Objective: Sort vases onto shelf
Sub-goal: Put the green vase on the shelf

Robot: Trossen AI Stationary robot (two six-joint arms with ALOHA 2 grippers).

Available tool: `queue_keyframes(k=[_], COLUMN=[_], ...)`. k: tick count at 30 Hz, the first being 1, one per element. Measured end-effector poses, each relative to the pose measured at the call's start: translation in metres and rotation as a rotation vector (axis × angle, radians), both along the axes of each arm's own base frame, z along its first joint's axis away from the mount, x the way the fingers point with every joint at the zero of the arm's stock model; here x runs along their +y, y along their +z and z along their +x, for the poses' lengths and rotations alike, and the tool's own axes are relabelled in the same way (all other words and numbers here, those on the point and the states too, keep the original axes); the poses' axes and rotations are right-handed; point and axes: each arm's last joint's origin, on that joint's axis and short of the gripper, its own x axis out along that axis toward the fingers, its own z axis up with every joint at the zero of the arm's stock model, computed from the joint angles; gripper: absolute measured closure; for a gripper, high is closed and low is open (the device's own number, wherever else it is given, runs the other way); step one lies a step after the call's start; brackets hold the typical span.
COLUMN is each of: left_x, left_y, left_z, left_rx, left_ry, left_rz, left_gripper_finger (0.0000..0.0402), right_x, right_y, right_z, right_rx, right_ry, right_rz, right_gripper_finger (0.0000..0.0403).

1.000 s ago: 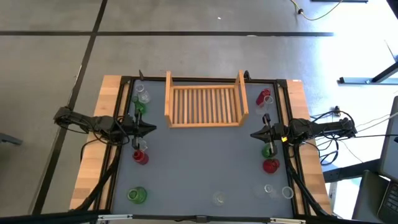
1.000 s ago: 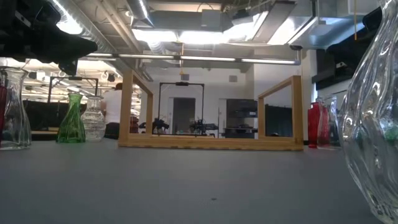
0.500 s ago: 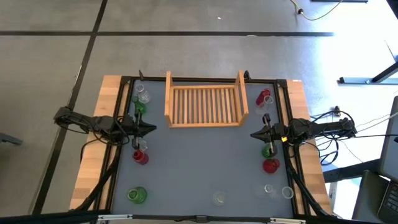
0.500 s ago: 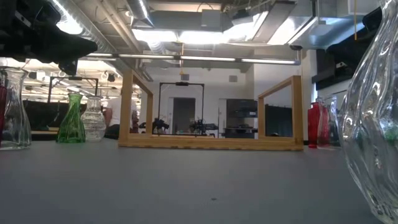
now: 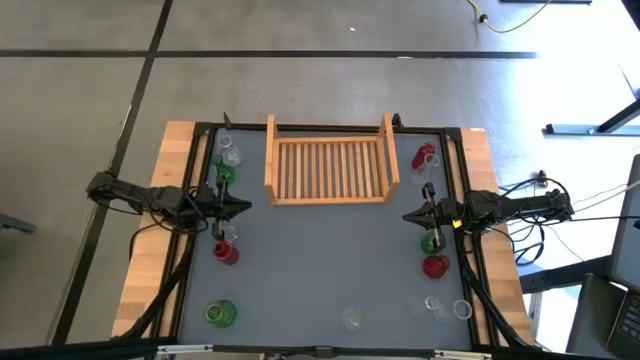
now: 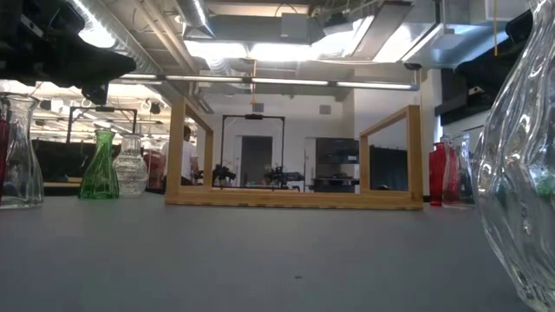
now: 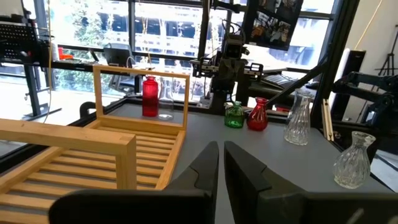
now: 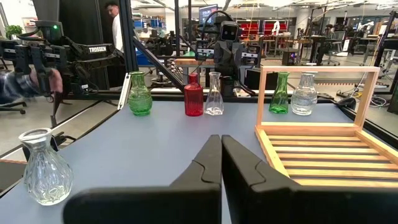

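The wooden shelf (image 5: pixel 330 170) stands on its slatted base at the table's far middle, with nothing on it. Red, green and clear vases stand upright on the grey mat along both sides: a green one (image 5: pixel 224 173) and a red one (image 5: pixel 226 253) on the left, a red one (image 5: pixel 425 157) and a green one (image 5: pixel 431 241) on the right, and clear ones near the front edge (image 5: pixel 351 318). My left gripper (image 5: pixel 245 208) hovers shut at the left, pointing right. My right gripper (image 5: pixel 408 215) hovers shut at the right, pointing left. Neither touches a vase.
A large bare stretch of mat (image 5: pixel 330 260) lies between the two grippers and in front of the shelf. A black frame (image 5: pixel 200 180) borders the mat. A clear vase (image 6: pixel 520 156) stands close to the low camera. A person (image 8: pixel 114 25) stands beyond the table.
Both arms and all vases have kept still. Only a person in the room behind the table has moved.
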Motion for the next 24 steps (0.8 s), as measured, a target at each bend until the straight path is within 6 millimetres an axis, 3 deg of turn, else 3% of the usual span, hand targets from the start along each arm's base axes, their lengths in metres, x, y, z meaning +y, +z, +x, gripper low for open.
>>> queue_keyframes(k=[8, 16, 19, 24], left_x=[0.0, 0.002, 0.004, 0.007], left_y=[0.003, 0.017, 0.02, 0.023], left_z=[0.0, -0.002, -0.004, -0.004], left_rx=[-0.027, -0.167, -0.187, -0.209], left_ry=[0.0, 0.055, 0.135, 0.187], left_rz=[-0.007, -0.019, 0.007, 0.02], left_gripper_finger=[0.0381, 0.0381, 0.0381, 0.0381], right_x=[0.0, -0.001, -0.001, -0.003], right_y=[0.0, 0.002, 0.007, 0.018], right_z=[0.0, 0.0, 0.0, -0.001], right_rx=[-0.003, -0.018, -0.057, -0.181], right_ry=[-0.001, -0.026, -0.024, -0.103], right_rz=[-0.005, 0.027, 0.136, 0.109], right_gripper_finger=[0.0403, 0.0403, 0.0403, 0.0403])
